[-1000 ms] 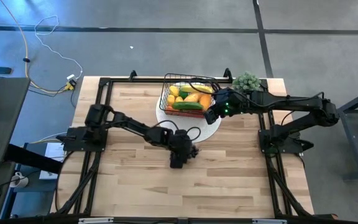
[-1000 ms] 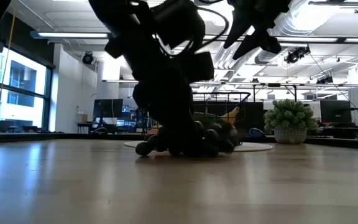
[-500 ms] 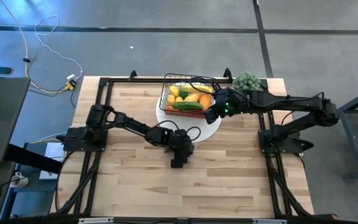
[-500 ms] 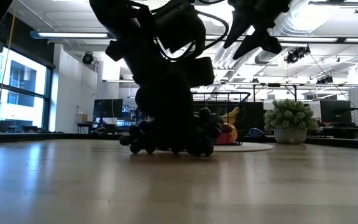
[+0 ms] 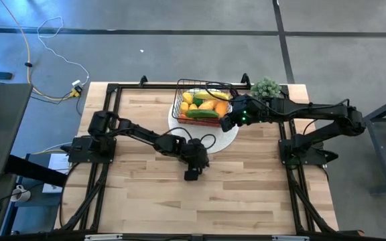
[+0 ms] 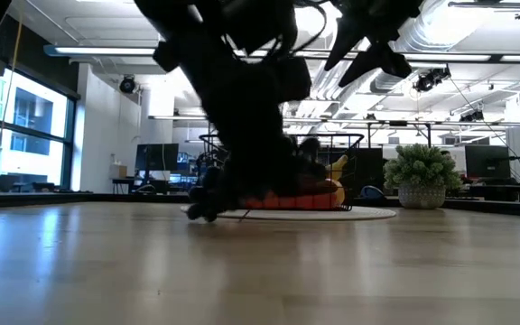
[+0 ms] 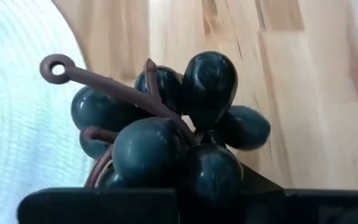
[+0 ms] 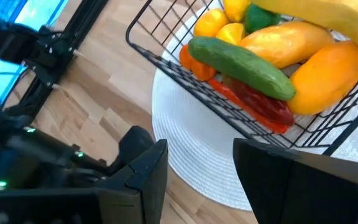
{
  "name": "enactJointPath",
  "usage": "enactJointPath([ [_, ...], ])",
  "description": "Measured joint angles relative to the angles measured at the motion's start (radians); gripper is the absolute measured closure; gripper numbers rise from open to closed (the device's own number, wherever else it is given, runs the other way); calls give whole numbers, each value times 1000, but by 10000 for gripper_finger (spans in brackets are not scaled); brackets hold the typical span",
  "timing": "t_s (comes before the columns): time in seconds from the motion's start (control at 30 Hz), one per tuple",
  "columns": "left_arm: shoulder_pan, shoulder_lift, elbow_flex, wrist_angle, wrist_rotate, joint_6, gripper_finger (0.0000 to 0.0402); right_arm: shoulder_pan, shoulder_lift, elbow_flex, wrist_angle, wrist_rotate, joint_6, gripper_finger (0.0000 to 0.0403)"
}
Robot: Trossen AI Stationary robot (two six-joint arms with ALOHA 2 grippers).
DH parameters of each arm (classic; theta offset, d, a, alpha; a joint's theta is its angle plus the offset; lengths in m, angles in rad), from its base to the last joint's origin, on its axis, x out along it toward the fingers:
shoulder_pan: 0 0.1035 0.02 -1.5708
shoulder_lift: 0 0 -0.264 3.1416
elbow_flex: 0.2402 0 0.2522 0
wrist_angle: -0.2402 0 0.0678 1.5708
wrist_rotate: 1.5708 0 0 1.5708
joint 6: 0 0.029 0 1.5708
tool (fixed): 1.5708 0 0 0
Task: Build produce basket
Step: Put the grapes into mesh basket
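Note:
A dark purple bunch of grapes [image 7: 173, 137] with a brown looped stem [image 7: 86, 74] fills the left wrist view. My left gripper [image 5: 196, 163] is shut on it at mid-table, just near of the white round plate [image 5: 228, 142]. The black wire basket [image 5: 179, 107] stands on that plate and holds banana, mango, cucumber [image 8: 241, 59], red chili, lemons and an orange. My right gripper [image 8: 197, 180] hangs open above the basket's near right corner, with nothing between its fingers. In the low view my left arm is a dark shape [image 6: 242, 108] in front of the basket. My left gripper pinches the grape bunch between its two fingers, on the thin stem. The rest of the bunch sticks out ahead of the fingers. Some berries [image 6: 208, 209] sit low by the table; whether they touch it, I cannot tell.
A green bushy plant in a pale pot [image 5: 267, 87] stands at the table's far right corner, beside the basket. Black frame rails [image 5: 106, 134] run along the table's left, right and far sides. Bare wood lies near of the plate.
My left gripper has shut and taken hold of the grapes. The bunch, which lay spread beside the gripper, is now drawn in under it and has shifted a little toward the table's left. My right gripper has kept still.

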Motion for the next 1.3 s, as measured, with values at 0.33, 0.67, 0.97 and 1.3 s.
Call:
enactJointPath([
  [0.33, 79, -149, 0, 4, 46, -20, 388, -3, -5, 0, 34, 38, 9, 240],
  [0.67, 202, -322, 0, 25, 45, -61, 387, -38, -75, 0, 152, 70, -11, 240],
  [0.97, 358, -407, 2, 101, -44, -70, 387, -139, -126, 0, 166, 76, -125, 240],
  [1.3, 492, -344, 1, 123, -146, -207, 387, -263, -126, 0, 166, 97, -272, 240],
])
